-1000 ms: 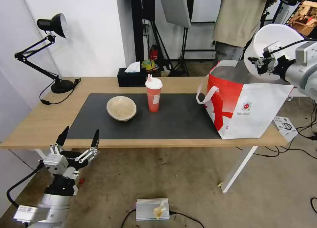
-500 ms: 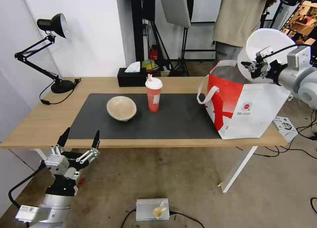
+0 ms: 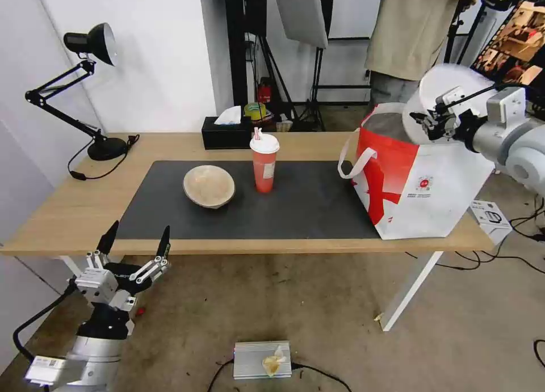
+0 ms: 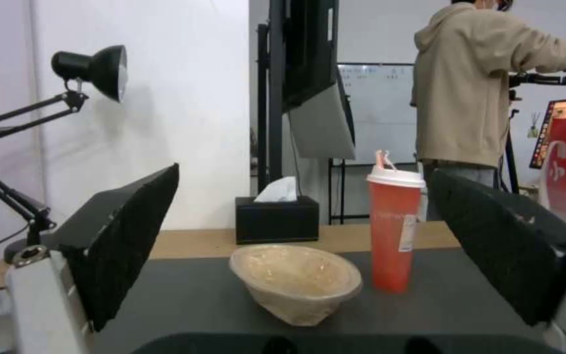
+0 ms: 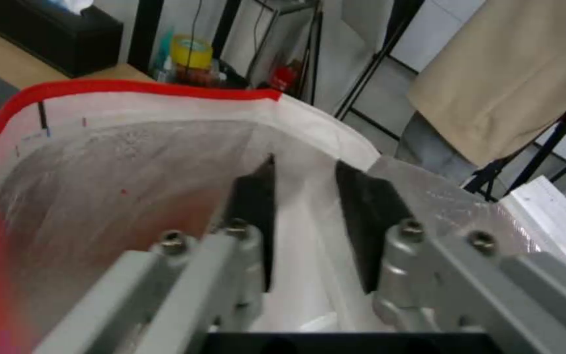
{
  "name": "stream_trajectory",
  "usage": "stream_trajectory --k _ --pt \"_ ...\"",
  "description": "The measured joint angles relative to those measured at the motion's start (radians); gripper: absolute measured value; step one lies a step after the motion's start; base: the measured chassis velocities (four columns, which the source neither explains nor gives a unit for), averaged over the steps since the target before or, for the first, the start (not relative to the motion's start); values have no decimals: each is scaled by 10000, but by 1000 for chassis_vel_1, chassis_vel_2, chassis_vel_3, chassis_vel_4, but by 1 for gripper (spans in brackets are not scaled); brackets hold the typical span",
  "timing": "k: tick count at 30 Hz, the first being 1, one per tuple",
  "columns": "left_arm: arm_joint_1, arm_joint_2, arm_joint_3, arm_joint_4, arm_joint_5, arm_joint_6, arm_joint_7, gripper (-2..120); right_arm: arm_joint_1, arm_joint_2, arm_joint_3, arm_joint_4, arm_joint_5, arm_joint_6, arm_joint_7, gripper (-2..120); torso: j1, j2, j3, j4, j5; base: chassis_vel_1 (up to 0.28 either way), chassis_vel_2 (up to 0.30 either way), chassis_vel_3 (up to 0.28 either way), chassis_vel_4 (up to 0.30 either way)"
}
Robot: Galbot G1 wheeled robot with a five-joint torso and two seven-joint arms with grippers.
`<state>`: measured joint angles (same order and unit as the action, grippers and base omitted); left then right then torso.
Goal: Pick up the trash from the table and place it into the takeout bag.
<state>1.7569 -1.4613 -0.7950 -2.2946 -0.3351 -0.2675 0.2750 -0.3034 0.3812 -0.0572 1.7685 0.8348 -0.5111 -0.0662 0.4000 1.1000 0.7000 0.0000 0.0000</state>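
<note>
Right gripper (image 3: 427, 121): one, opening and holding nothing, over the open mouth of the takeout bag (image 3: 420, 182); in the right wrist view nothing sits between its two black fingers (image 5: 253, 196), above the foil lining.
Takeout bag: one, upright at the table's (image 3: 170, 145) right end, just right of the dark mat (image 3: 306, 205).
Red cup (image 3: 264, 163): one, lidded, upright near the mat's far edge.
Beige bowl (image 3: 209, 185): one, just left of the cup.
Left gripper (image 3: 135, 240): one, spread wide and holding nothing, above the table's front-left edge.
Tissue box (image 3: 227, 132): one, far edge.
Desk lamp (image 3: 91, 43): one, far-left corner.
</note>
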Motion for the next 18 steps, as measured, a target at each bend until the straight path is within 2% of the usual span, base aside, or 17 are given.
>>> stream_trajectory --k 1,2,5,6,8,10,13,15,18 --pt "-8 -11 30 0 24 0 1 100 -5 0 2 3 -8 2 0 36 0 0 0 0 0 0 0 0 0" --pt "-8 -11 30 0 24 0 1 100 -5 0 2 3 -8 2 0 36 0 0 0 0 0 0 0 0 0" --pt "-11 -42 103 -1 84 4 2 100 -25 -3 14 28 -14 7 -9 51 0 0 0 0 0 0 0 0 0" --pt "-11 -42 103 -1 84 4 2 100 -25 -3 14 28 -14 7 -9 51 0 0 0 0 0 0 0 0 0" --pt "-12 -57 131 -1 109 8 2 100 -33 -7 23 29 -23 12 -20 61 0 0 0 0 0 0 0 0 0" --pt "-17 -64 138 -1 115 11 1 100 -34 -7 29 29 -25 15 -24 64 0 0 0 0 0 0 0 0 0" --pt "-32 -69 133 -1 122 22 2 100 -36 -3 57 39 -37 21 -35 80 0 0 0 0 0 0 0 0 0" --pt "-35 -69 125 -1 122 25 2 100 -36 -3 63 49 -41 22 -35 83 0 0 0 0 0 0 0 0 0" --pt "-47 -68 109 -1 122 32 2 100 -51 -5 121 131 -42 23 -35 97 0 0 0 0 0 0 0 0 0"
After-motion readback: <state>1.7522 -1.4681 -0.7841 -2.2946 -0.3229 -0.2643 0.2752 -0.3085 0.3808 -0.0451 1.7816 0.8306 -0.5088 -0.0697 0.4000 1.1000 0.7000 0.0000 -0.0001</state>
